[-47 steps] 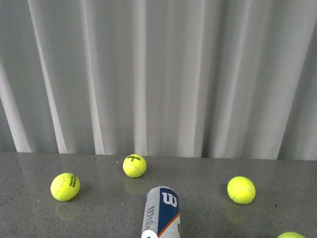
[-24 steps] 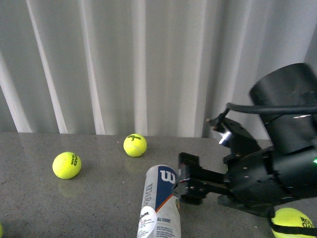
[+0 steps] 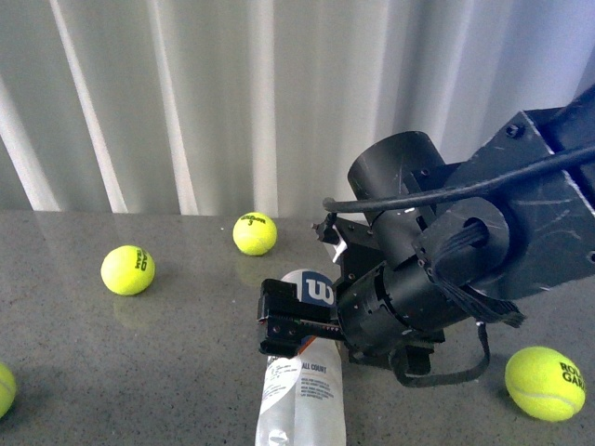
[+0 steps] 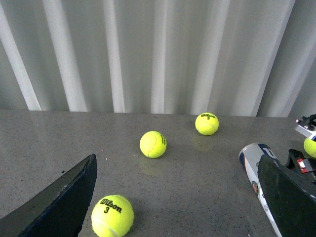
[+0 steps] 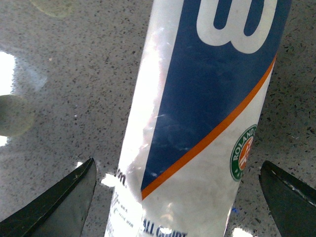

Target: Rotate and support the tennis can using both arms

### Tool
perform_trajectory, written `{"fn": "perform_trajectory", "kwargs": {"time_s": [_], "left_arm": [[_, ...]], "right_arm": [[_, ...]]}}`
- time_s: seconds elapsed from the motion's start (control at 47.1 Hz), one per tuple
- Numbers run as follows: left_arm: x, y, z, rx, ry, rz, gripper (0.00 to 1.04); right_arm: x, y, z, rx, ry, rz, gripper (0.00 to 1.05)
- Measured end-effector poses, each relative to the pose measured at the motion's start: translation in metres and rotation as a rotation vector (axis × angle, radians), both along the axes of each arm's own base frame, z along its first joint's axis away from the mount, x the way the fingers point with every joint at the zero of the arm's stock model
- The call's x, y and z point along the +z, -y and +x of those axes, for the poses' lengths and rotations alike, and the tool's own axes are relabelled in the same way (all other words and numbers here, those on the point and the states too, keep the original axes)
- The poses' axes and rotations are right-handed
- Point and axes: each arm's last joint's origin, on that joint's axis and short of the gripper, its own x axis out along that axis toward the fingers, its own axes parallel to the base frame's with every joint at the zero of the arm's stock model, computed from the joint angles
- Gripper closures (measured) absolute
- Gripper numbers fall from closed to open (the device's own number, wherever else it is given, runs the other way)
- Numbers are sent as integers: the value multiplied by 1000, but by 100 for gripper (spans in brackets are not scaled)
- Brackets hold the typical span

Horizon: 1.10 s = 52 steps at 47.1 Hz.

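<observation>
Can (image 3: 302, 381) lies flat, contents unclear, axis running toward curtain (image 3: 186, 93); right gripper (image 3: 279, 323) wide astride it, left gripper (image 4: 177, 168) wide.

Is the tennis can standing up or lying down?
Lying down. The tennis can lies on its side along the grey table.

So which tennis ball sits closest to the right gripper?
The ball to the right of the tennis can; the others lie farther out.
</observation>
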Motion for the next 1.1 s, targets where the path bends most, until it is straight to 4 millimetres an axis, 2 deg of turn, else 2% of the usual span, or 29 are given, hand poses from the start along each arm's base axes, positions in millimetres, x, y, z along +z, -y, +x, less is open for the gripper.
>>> {"fn": "perform_trajectory", "kwargs": {"time_s": [0.212, 0.34, 0.531, 0.616, 0.785, 0.913, 1.104], "left_arm": [[0, 0, 0, 0, 0, 0, 7], [0, 0, 0, 0, 0, 0, 7], [0, 0, 0, 0, 0, 0, 7], [0, 0, 0, 0, 0, 0, 7], [0, 0, 0, 0, 0, 0, 7], [0, 0, 0, 0, 0, 0, 7], [0, 0, 0, 0, 0, 0, 7]], "right_arm": [[-21, -8, 16, -2, -37, -6, 7], [-29, -9, 19, 1, -56, -13, 7], [-30, -10, 18, 86, 15, -90, 36], [-25, -7, 13, 197, 126, -196, 48], [-14, 0, 8, 404, 286, -337, 59], [-2, 9, 7, 740, 557, -513, 71], [-3, 14, 2, 1139, 689, -575, 79]]}}
